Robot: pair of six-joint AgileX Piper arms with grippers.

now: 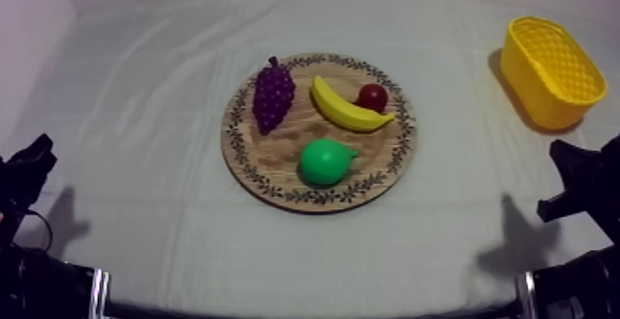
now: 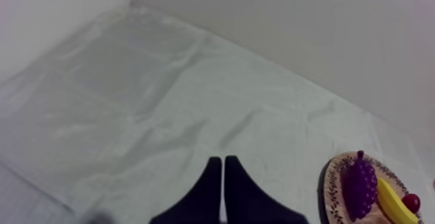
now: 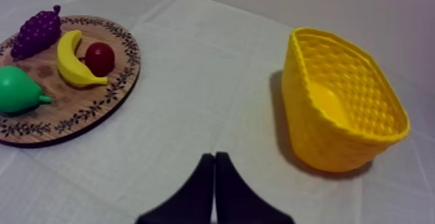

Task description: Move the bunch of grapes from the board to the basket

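Bunch of grapes (image 1: 273, 94): lying on the wooden board (image 1: 277, 157), untouched.
Yellow basket (image 1: 542, 97): far right.
Left gripper (image 2: 223, 163): fingers together, empty, parked.
Right gripper (image 3: 214, 156): likewise (nearer the basket, so probably its job).

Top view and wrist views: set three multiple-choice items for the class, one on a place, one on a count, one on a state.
1. The purple bunch of toy grapes lies: A in a basket; B on the round wooden board with a patterned rim; C on the cloth.
2. Fruits on the board: A two; B three; C four.
3. The jaws of the left gripper are: A open; B shut on nothing; C shut on a fruit.
Answers: 1 B, it rests beside the yellow banana. 2 C, grapes, banana, green pear, small red fruit. 3 B, they lie together as a narrow wedge.
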